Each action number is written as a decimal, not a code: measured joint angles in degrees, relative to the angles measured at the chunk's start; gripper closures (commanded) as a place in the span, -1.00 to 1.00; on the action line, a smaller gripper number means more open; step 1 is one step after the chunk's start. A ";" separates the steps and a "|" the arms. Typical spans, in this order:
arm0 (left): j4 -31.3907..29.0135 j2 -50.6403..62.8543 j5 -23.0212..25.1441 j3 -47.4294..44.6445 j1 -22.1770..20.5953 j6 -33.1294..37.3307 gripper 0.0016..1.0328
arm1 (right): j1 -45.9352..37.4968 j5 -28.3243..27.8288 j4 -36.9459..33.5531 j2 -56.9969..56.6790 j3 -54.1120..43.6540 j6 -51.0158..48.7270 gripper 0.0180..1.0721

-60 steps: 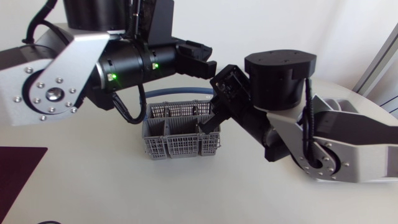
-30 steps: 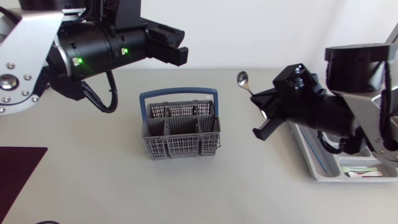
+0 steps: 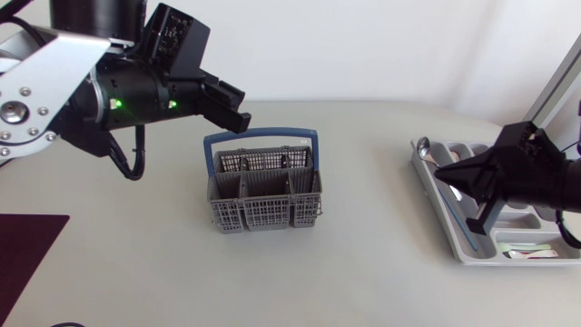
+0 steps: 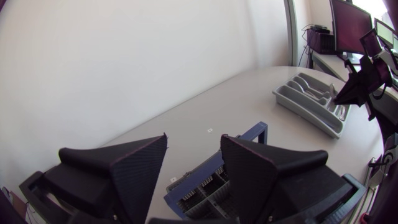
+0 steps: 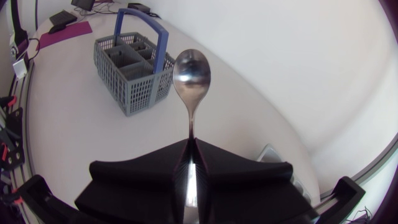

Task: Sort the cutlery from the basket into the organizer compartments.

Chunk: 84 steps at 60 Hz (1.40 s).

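Spoon (image 5: 191, 87) of polished metal, with an oval bowl and a slim neck, is gripped by its handle between the closed fingers of the right gripper (image 5: 191, 142), the bowl pointing straight ahead of the fingertips. The right wrist view shows this pinch most plainly. The head view places the right gripper (image 3: 445, 173) over the left side of the organizer (image 3: 522, 258), with the spoon (image 3: 425, 145) bowl above that tray's far left corner; whether it touches the tray cannot be told. The organizer is a pale grey plastic tray of long parallel compartments lying close to the table's right edge; from the left wrist view the organizer (image 4: 311, 102) appears far off across the table (image 3: 363, 263). The basket (image 3: 263, 216), grey open-mesh plastic with a blue hoop handle, stands upright near mid-table, well apart from the organizer, with a broad stretch of bare, smooth, off-white tabletop between them. The right wrist view shows the basket (image 5: 140, 93) beyond the spoon. The left gripper (image 3: 238, 107) hangs above and to the left of the basket handle, clear of it. The left wrist view shows the left gripper (image 4: 194, 143) with its matte wedge fingers spread wide and holding nothing, the basket (image 4: 249, 134) below and ahead of them. A dark red mat (image 3: 27, 245) lies at the table's near left corner.
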 measured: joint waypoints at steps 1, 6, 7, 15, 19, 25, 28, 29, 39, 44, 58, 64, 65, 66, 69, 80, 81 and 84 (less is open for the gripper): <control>-0.24 0.00 -0.07 0.00 0.28 0.04 -0.33 | -1.11 -0.68 -0.74 0.15 0.00 -1.31 0.85; -1.42 -0.07 -0.15 0.00 1.68 0.02 -0.39 | -6.84 -3.67 -5.11 1.88 0.00 -9.03 0.84; -1.73 -0.11 -0.22 0.00 1.88 0.02 -0.39 | -7.93 -4.13 -6.01 2.36 0.00 -10.69 0.84; -3.87 -0.74 -0.28 -0.07 3.26 0.02 -0.48 | -17.07 -5.66 -13.70 8.66 0.09 -25.31 0.85; -4.13 -1.20 -0.33 -0.35 3.65 0.04 -0.54 | -21.07 -5.73 -17.27 12.28 0.96 -32.04 0.85; -4.63 -1.77 -0.70 -1.03 4.07 0.04 -0.68 | -27.17 -5.75 -20.83 17.68 3.78 -41.53 0.85; -4.76 -1.79 -0.72 -1.36 4.20 0.02 -0.80 | -29.62 -5.90 -22.64 19.98 5.73 -45.27 0.85; -4.83 -1.81 -0.72 -1.51 4.33 0.02 -0.83 | -30.67 -5.90 -23.32 20.92 6.56 -46.75 0.85; -5.18 -1.81 -0.72 -2.67 5.03 0.02 -0.90 | -37.68 -5.16 -26.82 28.65 12.96 -57.00 0.85; -5.20 -1.81 -0.72 -3.02 5.86 0.02 -0.90 | -40.09 -3.26 -28.26 32.72 15.76 -61.37 0.85; -4.74 -1.81 -0.94 -4.52 9.38 0.02 -0.90 | -43.54 2.73 -23.37 41.42 19.80 -68.74 0.85; -4.52 -1.88 -1.75 -5.07 10.12 0.04 -0.90 | -43.56 5.40 -19.34 43.89 19.82 -69.90 0.85; -4.52 -1.92 -1.84 -5.20 10.14 0.04 -0.90 | -43.58 5.77 -18.91 44.24 19.82 -69.92 0.85; -4.52 -1.99 -2.03 -5.33 10.25 0.02 -0.90 | -43.58 6.14 -18.25 44.54 19.82 -70.12 0.85; -4.52 -2.34 -2.38 -5.73 10.36 0.02 -0.90 | -43.58 7.08 -17.29 45.20 19.82 -70.36 0.85; -4.52 -3.74 -3.15 -6.67 10.84 0.04 -0.90 | -43.69 10.16 -14.78 46.23 19.82 -71.36 0.85; -4.55 -3.89 -3.26 -6.73 10.95 0.04 -0.90 | -43.69 10.67 -14.58 46.23 19.82 -71.38 0.82; -4.50 -4.24 -3.28 -7.02 11.19 0.04 -0.90 | -43.67 11.37 -13.75 46.25 19.76 -71.38 0.55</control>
